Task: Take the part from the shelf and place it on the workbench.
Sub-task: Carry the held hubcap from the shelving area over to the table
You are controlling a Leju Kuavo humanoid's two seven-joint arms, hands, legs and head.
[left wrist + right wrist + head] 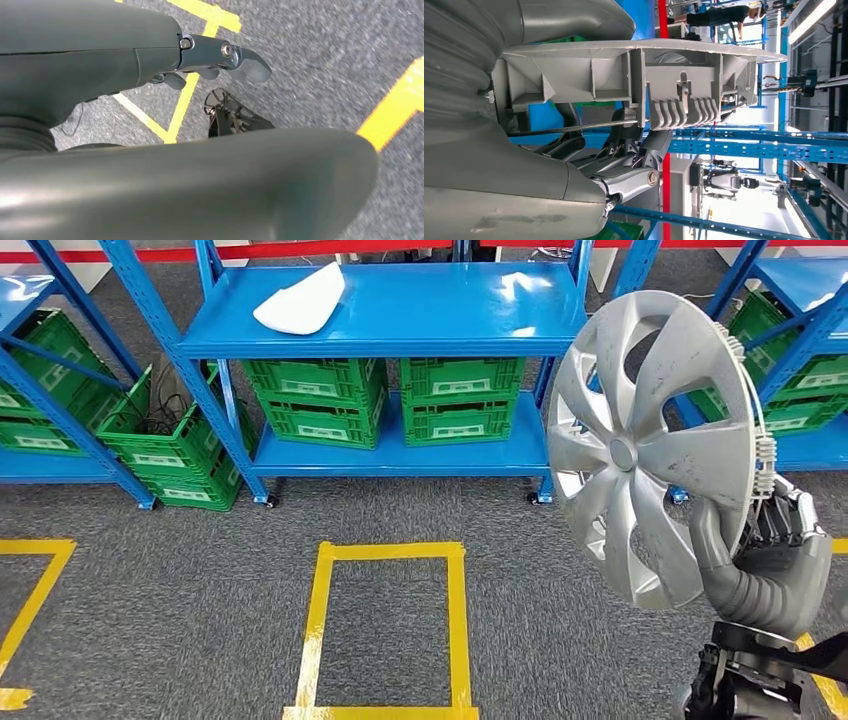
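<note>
The part, a silver wheel cover point(650, 445), is held upright in the air by the right hand point(775, 560), its spoked face turned toward the head camera and its lower rim gripped between the thick thumb in front and the darker fingers point(790, 515) behind. In the right wrist view the cover's ribbed back and clips point(639, 82) are seen pressed against the hand, with the fingers point(624, 175) curled close under the rim, so the grasp is judged firm. The cover is clear of the shelf: the blue shelf unit point(400, 340) stands beyond the hand and off toward the robot's left, and nothing of the cover is touching it. On its top board, well apart from the hand, a white moulded piece point(300, 302) is left lying; green crates point(320, 400) are stacked on the lower board.

The taking is therefore judged done. No workbench is visible, so the carrying and setting down are judged still to be done, probably after a turn or a walk.

The left hand point(220, 57) hangs above grey carpet and yellow floor tape point(190, 90); nothing is held in it, and its fingers look loosely curled.
</note>
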